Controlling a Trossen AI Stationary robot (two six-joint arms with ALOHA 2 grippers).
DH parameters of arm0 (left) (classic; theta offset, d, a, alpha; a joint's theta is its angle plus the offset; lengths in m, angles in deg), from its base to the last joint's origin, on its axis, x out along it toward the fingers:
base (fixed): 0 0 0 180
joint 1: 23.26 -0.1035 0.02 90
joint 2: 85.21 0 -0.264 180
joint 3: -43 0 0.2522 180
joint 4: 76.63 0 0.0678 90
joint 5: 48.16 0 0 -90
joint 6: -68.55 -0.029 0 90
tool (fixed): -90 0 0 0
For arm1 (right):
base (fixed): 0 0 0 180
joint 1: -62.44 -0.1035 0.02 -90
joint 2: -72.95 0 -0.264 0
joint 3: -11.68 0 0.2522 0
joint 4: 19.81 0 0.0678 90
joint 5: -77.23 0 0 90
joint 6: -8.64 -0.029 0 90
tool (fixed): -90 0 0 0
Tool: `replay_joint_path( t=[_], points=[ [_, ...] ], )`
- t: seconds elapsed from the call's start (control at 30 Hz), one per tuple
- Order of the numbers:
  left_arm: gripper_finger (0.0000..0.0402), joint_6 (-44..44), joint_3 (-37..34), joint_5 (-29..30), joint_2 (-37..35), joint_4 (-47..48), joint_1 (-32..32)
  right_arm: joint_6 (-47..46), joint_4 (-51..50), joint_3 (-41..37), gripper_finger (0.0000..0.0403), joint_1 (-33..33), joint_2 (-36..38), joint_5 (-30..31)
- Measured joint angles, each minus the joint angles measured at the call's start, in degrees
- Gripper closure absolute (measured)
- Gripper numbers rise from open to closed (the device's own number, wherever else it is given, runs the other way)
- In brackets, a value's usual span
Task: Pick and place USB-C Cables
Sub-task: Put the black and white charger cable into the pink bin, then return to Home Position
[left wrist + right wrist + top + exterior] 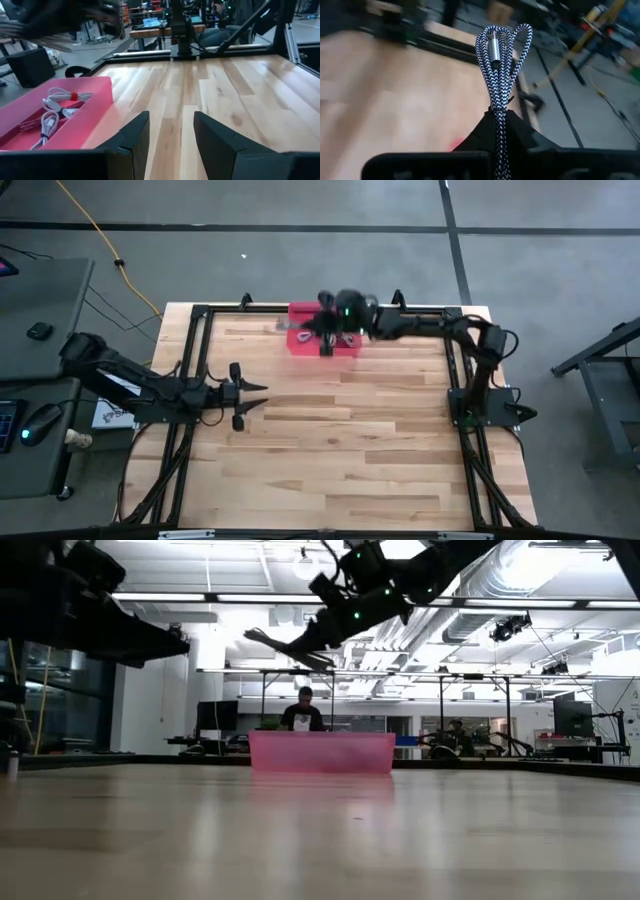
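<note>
The right gripper (pixel 501 120) is clenched on a braided black-and-white USB-C cable (pixel 501 60). In the right wrist view the folded bundle stands out past the fingertips, with a silver connector visible among the loops. In the high view this gripper (pixel 300 328) sits at upper centre of the frame, above the pink bin (pixel 345 346) that rests on the far edge of the wooden table (pixel 330 450). In the low view the gripper (pixel 280 645) hangs in the upper centre, well above the bin (pixel 322 752), which appears as a low translucent pink wall at mid-frame.

Two pale cable bundles lie inside the bin (pixel 85 120), seen at lower left of the left wrist view. One, the bundle with a red tie (pixel 67 96), lies in the farther part. The other, a plain grey bundle (pixel 47 125), lies in the nearer part, beside the first.

The left gripper (pixel 255 397) is released, fingers spread with bare table showing between them (pixel 135 140). In the high view it sits at left centre of the frame, raised over the table and well apart from the bin.

A person (pixel 302 710) stands in the room beyond the table, behind the bin in the low view. A yellow cord (pixel 95 235) runs across the floor at upper left of the high view.
</note>
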Motion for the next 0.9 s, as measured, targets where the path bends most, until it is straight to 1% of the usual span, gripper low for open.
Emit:
replay_joint_path(
  t=[0.1, 0.2, 0.27, 0.33, 0.4, 0.53, 0.63, 0.8, 0.9],
  points=[
    [0.0268, -0.01, 0.00, -3.71, -0.01, -0.06, -4.02, 0.40, -4.33, 4.25, 0.0399, 4.59, -1.70, -1.22],
    [0.0268, -0.66, 0.00, -4.60, -0.01, -0.37, -7.12, -1.01, -8.41, 7.19, 0.0399, 8.14, -3.93, -3.35],
    [0.0268, -1.51, 0.00, -4.85, -0.01, -0.55, -8.60, -2.38, -10.46, 7.67, 0.0397, 9.69, -5.66, -4.58],
    [0.0268, -1.94, 0.00, -5.22, -0.01, -0.64, -9.63, -2.40, -12.24, 7.53, 0.0391, 10.68, -7.13, -4.31],
    [0.0268, -1.87, 0.00, -5.25, -0.01, -0.63, -10.25, -2.43, -12.77, 7.28, 0.0380, 11.19, -8.03, -2.60],
    [0.0268, -1.52, 0.00, -5.56, -0.01, -0.55, -10.69, -4.38, -15.42, 7.26, 0.0344, 11.14, -9.27, 5.20],
    [0.0268, -1.46, 0.00, -5.64, -0.01, -0.52, -10.75, -5.03, -16.69, 7.20, 0.0307, 11.09, -9.24, 7.05],
    [0.0268, -1.50, 0.00, -5.64, -0.01, -0.18, -10.75, -8.71, -16.95, 7.21, 0.0248, 10.83, -7.84, 5.38],
    [0.0268, -0.93, 0.00, -6.09, -0.18, -0.19, -10.75, -12.51, -19.64, 7.99, 0.0236, 10.16, -5.09, 1.72]
  ],
)
